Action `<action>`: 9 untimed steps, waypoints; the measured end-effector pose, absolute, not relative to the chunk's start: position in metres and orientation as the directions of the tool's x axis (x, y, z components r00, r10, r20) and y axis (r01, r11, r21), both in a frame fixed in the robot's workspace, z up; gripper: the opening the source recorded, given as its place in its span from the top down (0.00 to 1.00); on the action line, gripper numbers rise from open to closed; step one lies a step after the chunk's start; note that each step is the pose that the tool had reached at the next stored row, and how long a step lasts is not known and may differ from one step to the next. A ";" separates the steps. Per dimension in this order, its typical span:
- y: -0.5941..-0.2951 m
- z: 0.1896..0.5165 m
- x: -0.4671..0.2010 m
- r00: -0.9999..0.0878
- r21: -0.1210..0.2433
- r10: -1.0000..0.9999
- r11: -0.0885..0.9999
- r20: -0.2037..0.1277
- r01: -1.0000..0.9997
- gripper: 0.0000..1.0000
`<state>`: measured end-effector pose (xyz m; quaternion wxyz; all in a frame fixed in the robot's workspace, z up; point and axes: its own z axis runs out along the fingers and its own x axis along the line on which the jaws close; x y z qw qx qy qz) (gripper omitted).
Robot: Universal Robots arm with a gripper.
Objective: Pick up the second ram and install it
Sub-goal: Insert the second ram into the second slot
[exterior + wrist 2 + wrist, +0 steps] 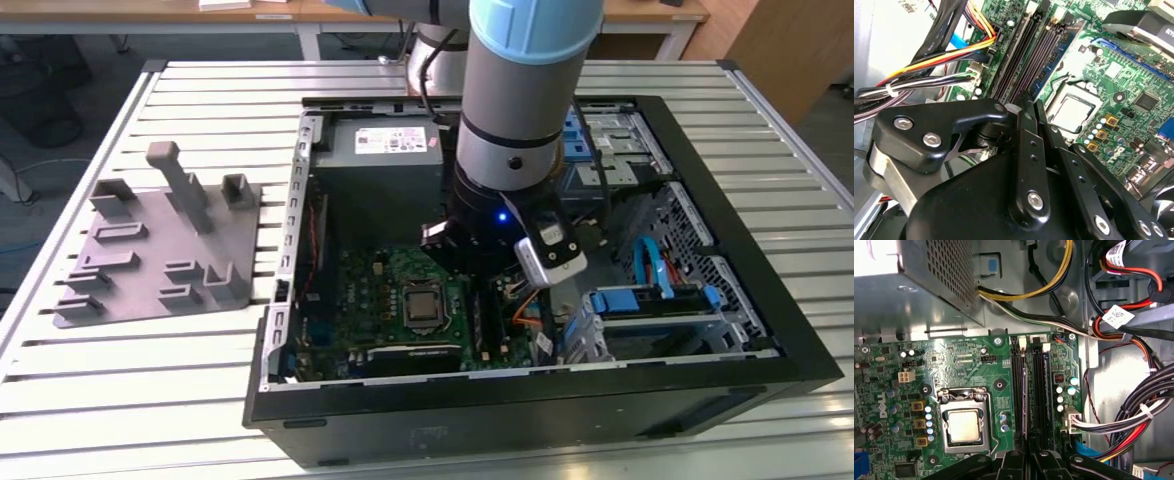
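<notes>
Presently: gripper (pixel 1027 103), jaws pressed together, contents untellable, lined along slots (pixel 1018 390), presumably to seat ram.

The second ram (pixel 1025 390) stands on edge (a thin bluish line) along a black motherboard slot (pixel 1043 390).

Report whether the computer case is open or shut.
Open: the computer case has no side cover on, and its motherboard lies exposed inside.
</notes>
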<state>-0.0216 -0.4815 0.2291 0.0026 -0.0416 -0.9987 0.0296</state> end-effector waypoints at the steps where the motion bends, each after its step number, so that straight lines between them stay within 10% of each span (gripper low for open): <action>1: -0.482 0.229 -0.022 -0.997 -0.059 0.083 0.995 0.003 0.083 0.86; 9: -0.476 0.228 -0.017 -0.997 -0.087 0.083 0.993 0.001 0.083 0.86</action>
